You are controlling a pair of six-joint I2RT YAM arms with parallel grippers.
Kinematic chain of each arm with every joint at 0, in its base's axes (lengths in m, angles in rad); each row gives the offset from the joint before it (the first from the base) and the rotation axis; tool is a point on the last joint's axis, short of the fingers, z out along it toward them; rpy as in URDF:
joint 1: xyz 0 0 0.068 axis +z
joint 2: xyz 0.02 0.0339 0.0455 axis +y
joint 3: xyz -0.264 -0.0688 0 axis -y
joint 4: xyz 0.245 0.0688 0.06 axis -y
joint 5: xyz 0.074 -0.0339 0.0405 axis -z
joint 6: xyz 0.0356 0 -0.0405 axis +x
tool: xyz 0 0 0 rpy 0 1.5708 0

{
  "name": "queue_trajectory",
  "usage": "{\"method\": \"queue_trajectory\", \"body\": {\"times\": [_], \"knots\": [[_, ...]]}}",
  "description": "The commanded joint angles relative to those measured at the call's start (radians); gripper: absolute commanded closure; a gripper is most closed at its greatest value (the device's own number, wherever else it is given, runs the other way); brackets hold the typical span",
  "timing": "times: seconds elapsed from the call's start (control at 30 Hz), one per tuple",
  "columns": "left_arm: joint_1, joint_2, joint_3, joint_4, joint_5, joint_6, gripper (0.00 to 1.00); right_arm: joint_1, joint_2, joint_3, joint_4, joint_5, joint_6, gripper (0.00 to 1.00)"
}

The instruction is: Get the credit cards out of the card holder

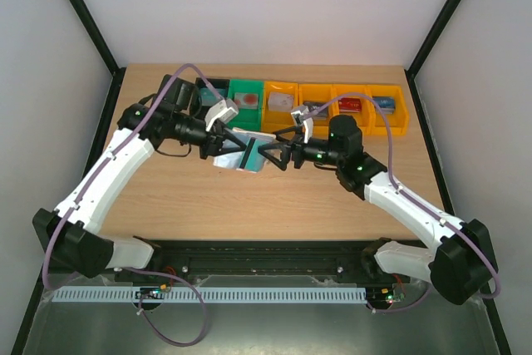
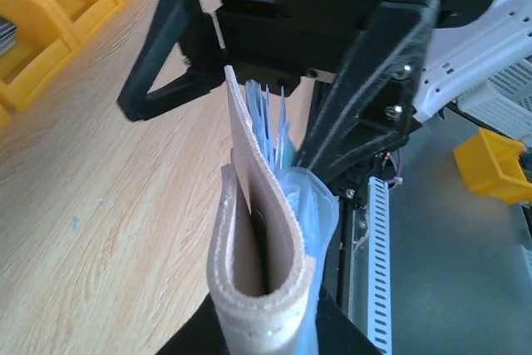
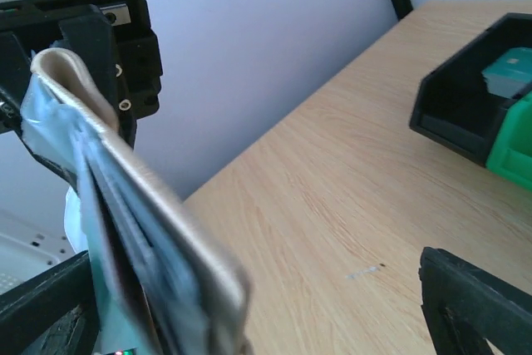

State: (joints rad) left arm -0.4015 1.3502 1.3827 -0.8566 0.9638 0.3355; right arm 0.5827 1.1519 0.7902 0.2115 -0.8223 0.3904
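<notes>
The card holder (image 1: 239, 152) hangs above the table, white outside with pale blue sleeves (image 2: 268, 126) fanned at its free end. My left gripper (image 1: 218, 147) is shut on its folded end (image 2: 258, 288). From the other side my right gripper (image 1: 266, 156) stands open, its fingers (image 2: 158, 56) wide on either side of the holder's free end (image 3: 150, 230) without touching it. Which credit cards sit inside the sleeves I cannot tell. Other credit cards lie in the bins: teal (image 3: 507, 72), white with red (image 1: 246, 101), grey (image 1: 280, 101), red (image 1: 349, 106) and blue (image 1: 383, 105).
A row of bins stands along the table's far edge: black (image 1: 212, 89), green (image 1: 247, 114), orange (image 1: 280, 118) and yellow (image 1: 366, 122). Bare wood (image 1: 249, 197) lies under both arms. Black frame posts stand at the back corners.
</notes>
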Motion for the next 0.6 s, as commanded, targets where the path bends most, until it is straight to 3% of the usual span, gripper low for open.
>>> {"method": "queue_trajectory", "body": {"times": [0.0, 0.07, 0.17, 0.33, 0.37, 0.5, 0.53, 0.57], "knots": [[-0.009, -0.026, 0.048, -0.1, 0.059, 0.063, 0.98, 0.009, -0.018, -0.03, 0.156, -0.107, 0.056, 0.04], [-0.01, -0.026, 0.051, -0.103, 0.067, 0.066, 0.98, 0.017, -0.025, -0.042, 0.202, -0.148, 0.077, 0.16], [-0.011, -0.024, 0.052, -0.102, 0.072, 0.066, 0.98, 0.032, -0.027, -0.04, 0.208, -0.171, 0.08, 0.51], [-0.011, -0.025, 0.06, -0.102, 0.081, 0.062, 0.98, 0.049, -0.016, -0.031, 0.208, -0.201, 0.079, 0.93], [-0.01, -0.026, 0.063, -0.102, 0.081, 0.061, 0.98, 0.049, -0.017, -0.03, 0.207, -0.207, 0.076, 0.97], [0.005, -0.039, 0.058, -0.07, 0.041, 0.033, 0.97, 0.049, -0.046, -0.027, 0.18, -0.175, 0.05, 0.98], [0.019, -0.044, 0.05, -0.029, -0.003, -0.014, 0.88, 0.047, -0.054, -0.026, 0.158, -0.144, 0.04, 0.98], [0.037, -0.05, 0.039, 0.014, -0.062, -0.093, 0.72, 0.048, -0.06, -0.022, 0.126, -0.111, 0.032, 0.99]]}}
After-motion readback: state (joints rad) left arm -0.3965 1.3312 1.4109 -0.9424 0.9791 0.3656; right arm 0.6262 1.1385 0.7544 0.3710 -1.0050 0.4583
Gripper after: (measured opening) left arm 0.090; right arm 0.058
